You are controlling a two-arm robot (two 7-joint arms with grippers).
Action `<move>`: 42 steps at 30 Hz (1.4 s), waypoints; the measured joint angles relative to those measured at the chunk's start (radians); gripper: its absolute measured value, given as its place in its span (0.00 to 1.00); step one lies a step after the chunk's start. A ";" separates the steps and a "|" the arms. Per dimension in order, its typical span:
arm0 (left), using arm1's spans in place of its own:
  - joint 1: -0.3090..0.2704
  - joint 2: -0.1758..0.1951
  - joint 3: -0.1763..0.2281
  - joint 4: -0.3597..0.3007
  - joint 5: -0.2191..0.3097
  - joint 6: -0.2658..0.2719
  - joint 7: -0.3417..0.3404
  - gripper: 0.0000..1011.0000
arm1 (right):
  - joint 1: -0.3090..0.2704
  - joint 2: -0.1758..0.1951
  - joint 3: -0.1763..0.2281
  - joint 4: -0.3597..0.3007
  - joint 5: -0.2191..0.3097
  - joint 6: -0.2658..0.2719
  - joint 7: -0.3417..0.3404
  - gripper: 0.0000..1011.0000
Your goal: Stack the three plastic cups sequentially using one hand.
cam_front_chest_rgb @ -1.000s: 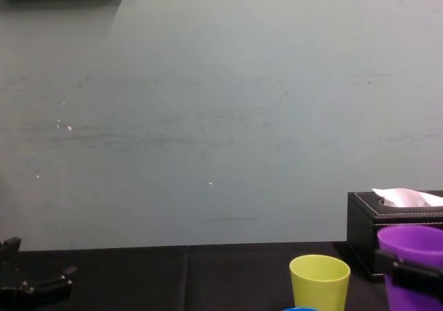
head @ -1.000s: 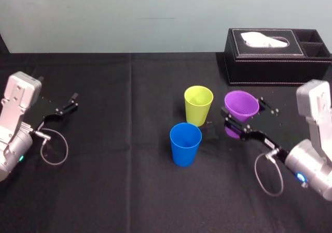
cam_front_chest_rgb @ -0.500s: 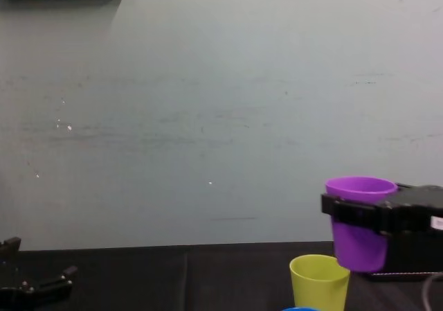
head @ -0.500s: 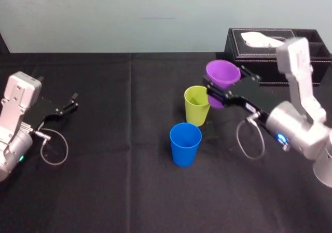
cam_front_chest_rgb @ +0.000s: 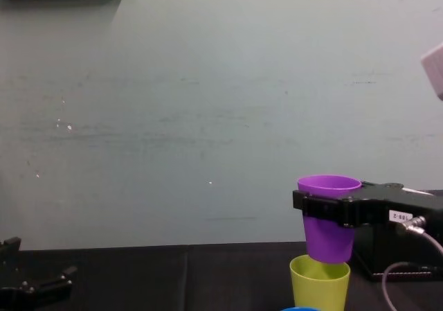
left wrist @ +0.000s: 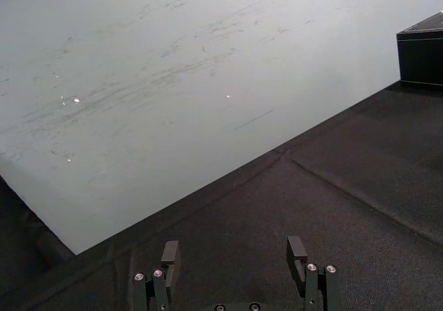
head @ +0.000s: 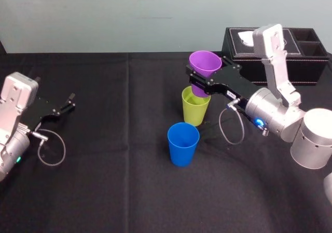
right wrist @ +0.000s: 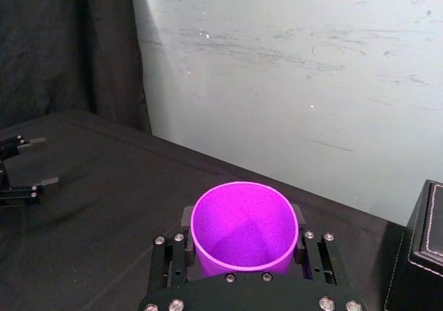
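**Purple cup held over the yellow-green cup**

The black-clothed counter (head: 124, 191) carries a black tissue box (head: 311, 69), behind the right claw (head: 199, 82). That claw is clenched on the purple cup (head: 204, 67) below its rim and holds it upright, off the counter. The left claw (left wrist: 233, 249) rests well off to the right claw's left, its fingers apart and holding nothing. The yellow-green cup (head: 195, 107) stands directly beneath the right claw. The purple cup's base is at its mouth, and contact cannot be told. The blue cup (head: 183, 144) stands below and nearer the robot, apart.
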 joint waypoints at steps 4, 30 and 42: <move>0.000 0.000 0.000 0.000 0.000 0.000 0.000 1.00 | 0.012 -0.006 -0.007 0.028 0.001 -0.010 0.006 0.75; 0.000 0.000 0.000 0.000 0.000 0.000 0.000 1.00 | 0.035 -0.030 -0.035 0.126 -0.002 -0.069 0.018 0.75; 0.000 0.000 0.000 0.000 0.000 0.000 0.000 1.00 | 0.030 -0.035 -0.037 0.157 -0.009 -0.079 0.022 0.75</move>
